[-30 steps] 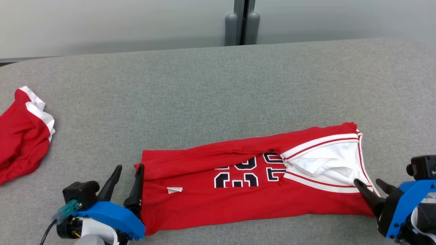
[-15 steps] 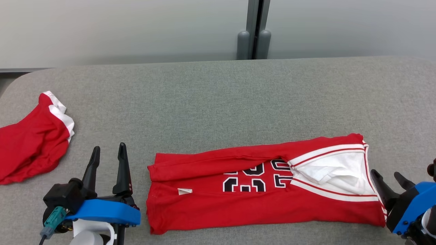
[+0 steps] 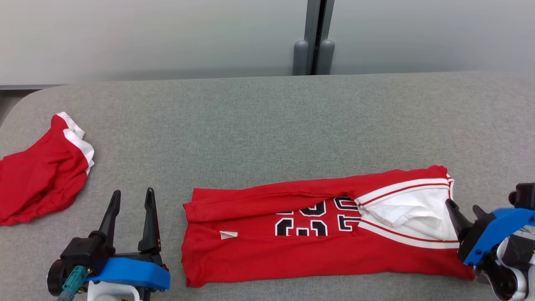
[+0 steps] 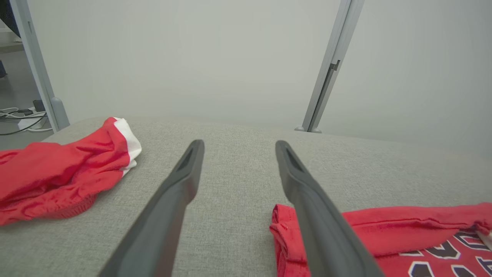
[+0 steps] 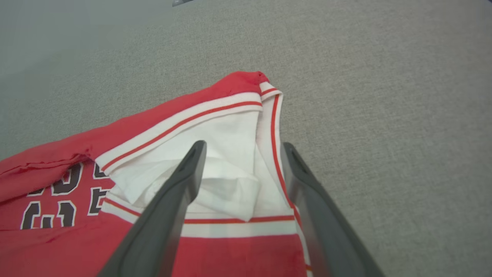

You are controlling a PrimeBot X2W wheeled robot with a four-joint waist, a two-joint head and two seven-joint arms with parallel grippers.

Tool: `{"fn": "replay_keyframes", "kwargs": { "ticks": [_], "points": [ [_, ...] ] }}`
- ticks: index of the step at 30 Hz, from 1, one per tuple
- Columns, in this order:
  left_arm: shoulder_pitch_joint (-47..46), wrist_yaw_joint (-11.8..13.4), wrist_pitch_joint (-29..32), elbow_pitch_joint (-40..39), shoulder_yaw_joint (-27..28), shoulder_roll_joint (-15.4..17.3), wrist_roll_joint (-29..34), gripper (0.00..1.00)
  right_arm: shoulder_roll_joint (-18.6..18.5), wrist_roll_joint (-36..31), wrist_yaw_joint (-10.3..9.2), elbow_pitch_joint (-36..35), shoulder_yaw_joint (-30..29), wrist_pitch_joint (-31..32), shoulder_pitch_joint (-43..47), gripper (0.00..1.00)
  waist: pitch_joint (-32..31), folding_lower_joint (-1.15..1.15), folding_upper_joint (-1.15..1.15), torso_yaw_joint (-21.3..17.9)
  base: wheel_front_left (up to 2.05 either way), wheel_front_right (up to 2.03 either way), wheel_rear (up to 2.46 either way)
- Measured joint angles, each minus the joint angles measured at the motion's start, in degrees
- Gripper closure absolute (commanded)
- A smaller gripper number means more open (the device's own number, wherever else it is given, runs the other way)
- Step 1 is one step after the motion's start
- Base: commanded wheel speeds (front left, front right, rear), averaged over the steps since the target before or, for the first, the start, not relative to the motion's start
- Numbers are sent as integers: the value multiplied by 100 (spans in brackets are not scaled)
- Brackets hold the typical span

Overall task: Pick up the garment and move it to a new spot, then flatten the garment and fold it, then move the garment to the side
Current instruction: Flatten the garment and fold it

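The garment [image 3: 292,255], a red jersey with black numbers and white trim, lies folded into a long strip on the grey table [image 3: 267,125]. My left gripper [image 3: 133,192] stands open to the left of its hem, a small gap away, with nothing between the fingers. In the left wrist view the left gripper [image 4: 239,143] points over bare table, and the garment's hem [image 4: 403,227] lies by the right finger. My right gripper [image 3: 463,205] is open at the garment's right end. The right gripper [image 5: 244,144] hovers with its fingers over the white neck area of the garment [image 5: 153,134].
A second red and white cloth [image 3: 37,184] lies crumpled at the table's left edge, also seen as the red cloth [image 4: 57,173] in the left wrist view. A grey wall post [image 3: 314,42] stands behind the table. Bare table stretches beyond the garment.
The head camera has shifted. My left gripper has drawn away to the left from the garment's hem. My right gripper has edged in over the neck end.
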Motion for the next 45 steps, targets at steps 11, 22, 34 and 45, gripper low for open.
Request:
{"fn": "replay_keyframes", "kwargs": {
  "ticks": [11,22,34,45],
  "points": [
    [-64,-246,0,174,196,-176,213,0,-15,-472,0,1528,-314,-111,-726,0,202,1,0,179,0,0,0],
    [-154,-396,0,238,330,-338,325,0,-102,-948,0,2288,-523,-234,-1125,0,361,0,1,339,0,0,0],
    [-176,-481,0,265,517,-383,470,0,-142,-700,-4,2601,-193,-270,-1291,100,347,0,1,337,0,0,0],
    [-161,-504,0,320,606,-366,559,0,-960,-441,1,1741,-175,-221,-996,100,113,0,2,178,0,0,0]
  ]
}}
